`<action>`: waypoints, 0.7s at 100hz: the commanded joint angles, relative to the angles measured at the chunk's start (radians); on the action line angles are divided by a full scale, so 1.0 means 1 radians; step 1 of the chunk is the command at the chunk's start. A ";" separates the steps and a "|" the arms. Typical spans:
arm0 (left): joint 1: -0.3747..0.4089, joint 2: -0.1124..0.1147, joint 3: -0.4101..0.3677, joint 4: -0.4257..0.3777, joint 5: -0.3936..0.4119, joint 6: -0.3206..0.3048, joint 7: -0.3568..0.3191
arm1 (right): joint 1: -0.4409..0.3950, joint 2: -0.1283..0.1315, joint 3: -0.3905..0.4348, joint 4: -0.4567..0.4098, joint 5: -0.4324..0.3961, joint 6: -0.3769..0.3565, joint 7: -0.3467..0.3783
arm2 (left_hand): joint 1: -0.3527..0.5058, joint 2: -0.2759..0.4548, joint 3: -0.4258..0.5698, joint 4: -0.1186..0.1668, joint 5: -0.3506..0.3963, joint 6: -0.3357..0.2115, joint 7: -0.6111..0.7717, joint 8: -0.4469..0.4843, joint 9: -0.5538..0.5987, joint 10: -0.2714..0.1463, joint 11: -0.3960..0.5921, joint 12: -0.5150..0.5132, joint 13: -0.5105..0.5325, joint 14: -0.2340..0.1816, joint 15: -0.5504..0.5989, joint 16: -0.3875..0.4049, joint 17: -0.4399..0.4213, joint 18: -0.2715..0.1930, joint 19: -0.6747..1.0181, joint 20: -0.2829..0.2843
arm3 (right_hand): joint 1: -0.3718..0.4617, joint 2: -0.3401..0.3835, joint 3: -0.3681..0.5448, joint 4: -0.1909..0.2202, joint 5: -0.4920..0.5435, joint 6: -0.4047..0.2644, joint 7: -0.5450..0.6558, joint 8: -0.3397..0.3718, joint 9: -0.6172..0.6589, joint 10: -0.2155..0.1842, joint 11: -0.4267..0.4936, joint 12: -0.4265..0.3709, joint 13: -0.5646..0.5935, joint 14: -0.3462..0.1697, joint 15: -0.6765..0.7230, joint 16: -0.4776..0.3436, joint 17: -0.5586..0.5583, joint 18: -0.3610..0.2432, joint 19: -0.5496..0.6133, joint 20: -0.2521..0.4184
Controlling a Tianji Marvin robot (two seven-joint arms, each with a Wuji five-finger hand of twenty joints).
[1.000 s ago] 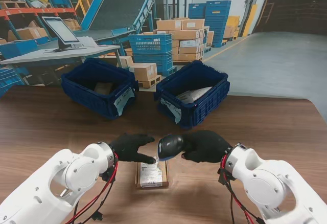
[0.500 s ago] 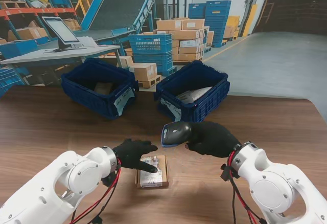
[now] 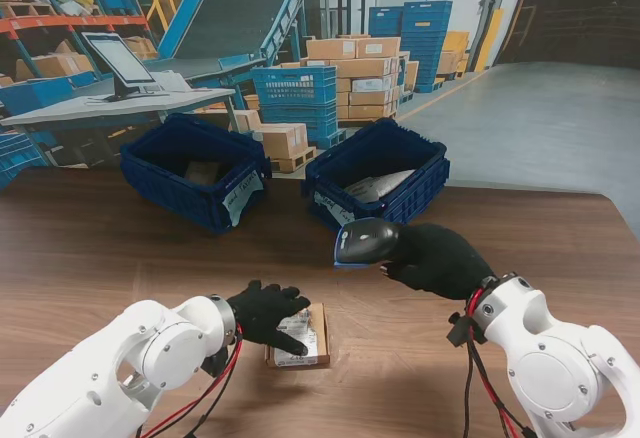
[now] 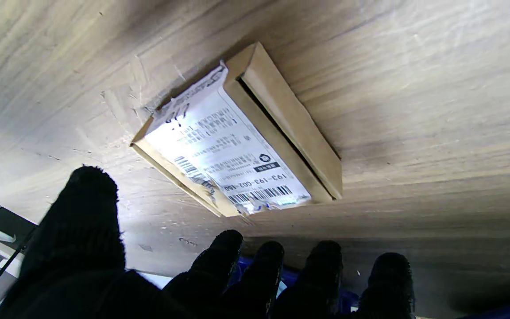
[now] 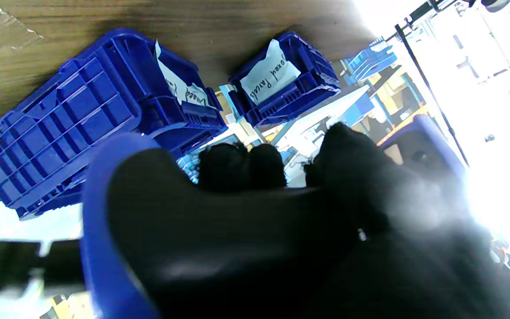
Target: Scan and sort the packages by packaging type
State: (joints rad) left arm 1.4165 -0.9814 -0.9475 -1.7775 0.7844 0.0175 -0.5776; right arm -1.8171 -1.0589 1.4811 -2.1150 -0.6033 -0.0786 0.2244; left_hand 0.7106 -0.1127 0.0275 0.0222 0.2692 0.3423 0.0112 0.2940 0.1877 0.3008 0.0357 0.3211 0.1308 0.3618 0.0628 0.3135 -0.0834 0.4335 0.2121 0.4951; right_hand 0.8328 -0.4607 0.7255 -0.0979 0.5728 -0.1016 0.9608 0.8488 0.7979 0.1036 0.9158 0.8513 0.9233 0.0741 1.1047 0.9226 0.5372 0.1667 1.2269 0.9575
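Cardboard parcel with a shipping label, on a wooden table between two gloved robot hands.
The small box [image 3: 299,336] lies nearest; the left hand [image 3: 266,316], fingers spread, holds nothing above it. The right hand [image 3: 432,257] grips a barcode scanner [image 3: 364,241]. Farther off, two blue crates [image 3: 196,170]. The flat box offers little grip and may slide.

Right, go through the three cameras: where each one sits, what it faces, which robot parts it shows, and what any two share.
Stand: above the shoulders, facing down at the table; both arms, left hand, right hand holding the scanner.
Left wrist: along the open fingers toward the labelled cardboard box.
Right wrist: over the scanner toward two blue bins.
Shared: the box in stand and left wrist; bins in stand and right wrist.
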 commanded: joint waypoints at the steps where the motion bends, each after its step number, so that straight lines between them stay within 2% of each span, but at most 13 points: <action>1: -0.005 0.000 0.013 0.007 -0.012 -0.005 -0.022 | -0.004 -0.009 0.005 -0.012 0.003 0.004 0.006 | -0.030 0.052 -0.026 0.017 -0.016 0.028 -0.009 -0.022 -0.031 0.026 -0.014 -0.012 -0.041 0.003 -0.016 -0.015 -0.014 0.001 -0.039 -0.008 | 0.104 0.094 0.083 -0.006 0.058 -0.081 0.035 0.015 0.012 0.018 -0.001 0.004 0.004 -0.006 0.002 -0.003 0.000 -0.001 0.009 0.000; 29: -0.041 0.002 0.057 0.046 -0.052 -0.010 -0.019 | 0.015 -0.009 0.004 0.006 0.020 -0.011 0.001 | -0.011 0.069 -0.029 0.020 0.016 0.015 0.002 -0.021 0.012 0.016 -0.003 -0.010 -0.014 -0.002 -0.004 -0.009 -0.004 -0.003 -0.033 -0.005 | 0.104 0.094 0.084 -0.006 0.059 -0.081 0.035 0.016 0.012 0.018 -0.002 0.006 0.003 -0.003 0.002 -0.003 0.000 0.000 0.010 0.001; 70: -0.149 -0.002 0.170 0.139 -0.121 0.017 -0.006 | 0.015 -0.010 0.003 0.013 0.033 -0.016 -0.001 | -0.005 0.068 -0.032 0.022 0.004 0.016 -0.001 -0.019 -0.002 0.012 -0.008 -0.008 -0.028 -0.006 -0.012 -0.011 -0.008 -0.007 -0.037 -0.008 | 0.104 0.094 0.084 -0.006 0.060 -0.081 0.033 0.018 0.013 0.018 -0.003 0.006 0.005 -0.004 0.003 -0.003 0.000 -0.001 0.009 0.000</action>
State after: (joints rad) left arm 1.2817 -0.9772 -0.7958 -1.6651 0.6832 0.0222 -0.5602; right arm -1.7936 -1.0606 1.4827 -2.0932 -0.5695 -0.0908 0.2145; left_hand 0.7114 -0.0713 0.0278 0.0222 0.2537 0.3425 -0.0022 0.2846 0.1733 0.3165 0.0151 0.3095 0.1308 0.3618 0.0628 0.3133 -0.0835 0.4314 0.2041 0.4951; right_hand 0.8328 -0.4607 0.7255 -0.0979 0.5730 -0.1018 0.9591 0.8488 0.7979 0.1036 0.9158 0.8525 0.9233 0.0741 1.1047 0.9226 0.5372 0.1668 1.2271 0.9575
